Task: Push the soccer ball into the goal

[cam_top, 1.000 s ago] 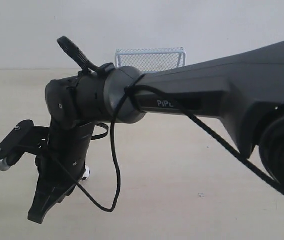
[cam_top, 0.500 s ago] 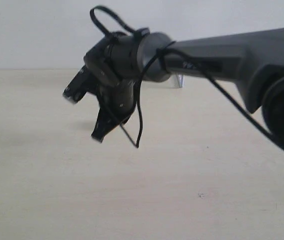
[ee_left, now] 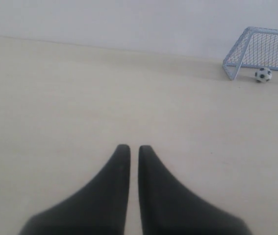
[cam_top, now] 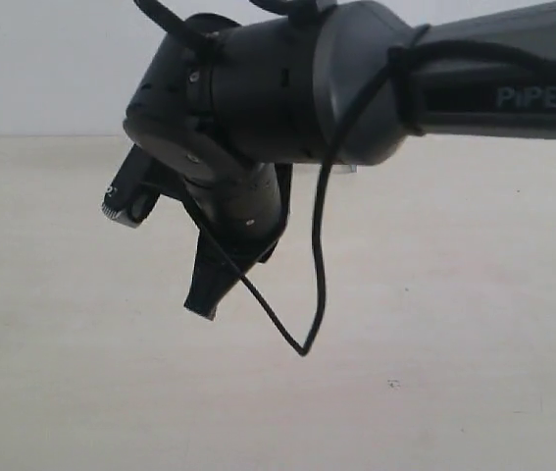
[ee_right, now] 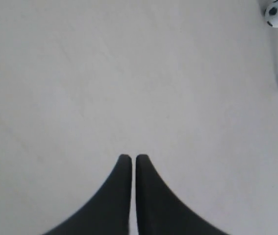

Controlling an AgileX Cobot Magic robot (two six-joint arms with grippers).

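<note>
surface: pale beige tabletop (ee_left: 55, 98), plain white wall (ee_left: 129, 19) behind | soccer ball (ee_left: 263, 74) resting in goal (ee_left: 236, 46) mouth | left gripper (ee_left: 130, 148), right gripper (ee_right: 130, 157) clenched, fingertips nearly touching | right arm (cam_top: 474, 88) entering exterior view from 3 o'clock

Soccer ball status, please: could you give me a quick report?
Left gripper shut, empty. Right gripper shut, empty. Soccer ball resting in the goal mouth. Nothing in the way.
</note>
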